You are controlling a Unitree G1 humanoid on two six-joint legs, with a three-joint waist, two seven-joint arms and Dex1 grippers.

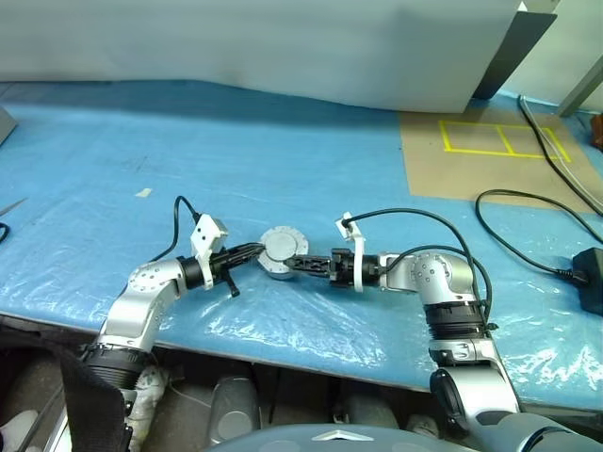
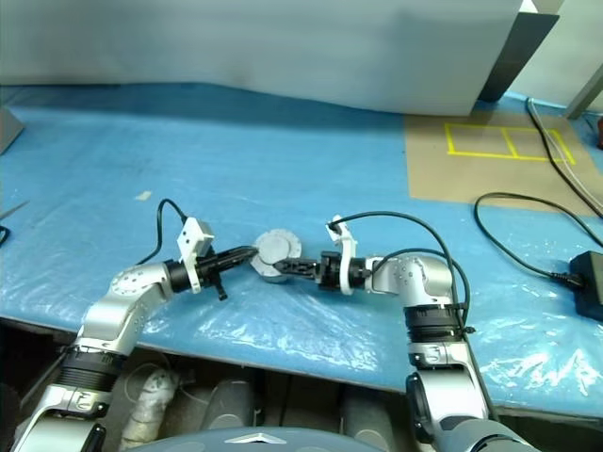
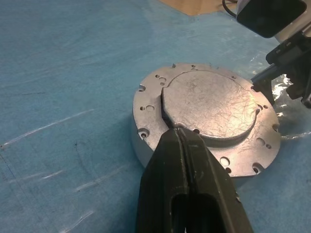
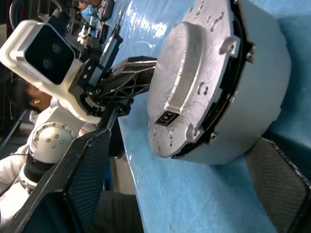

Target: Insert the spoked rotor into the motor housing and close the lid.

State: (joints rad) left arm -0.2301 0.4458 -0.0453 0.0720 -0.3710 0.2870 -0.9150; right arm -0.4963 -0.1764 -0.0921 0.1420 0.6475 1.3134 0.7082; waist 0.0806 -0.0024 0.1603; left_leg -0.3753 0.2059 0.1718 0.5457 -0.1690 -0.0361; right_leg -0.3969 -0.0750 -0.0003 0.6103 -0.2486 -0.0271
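Bench [image 1: 311,160], blue sheet over it, had the assembly above it near its front edge, about midway along. Cardboard patch with yellow tape sat well off toward the far right corner, cables near it; neither was in play.

Motor housing [image 4: 257,97] was up off the sheet with the lid [image 3: 209,104] already on top, plain grey back up. Right wrist view showed a dark gap between lid rim and housing wall, so my read: lid placed but maybe not fully seated. Rotor wasn't visible, presumably inside under the lid.

Right gripper [image 1: 303,265] reached in level from the right, jaws spread wide, one finger either side of the housing, not clamped. Looked positioned to grab or steady the body.

Left gripper [image 3: 181,141] came from the left, fingers pinched together with nothing between them, tips resting at the lid's raised centre edge. Likely used as a pusher to press or hold the lid down.
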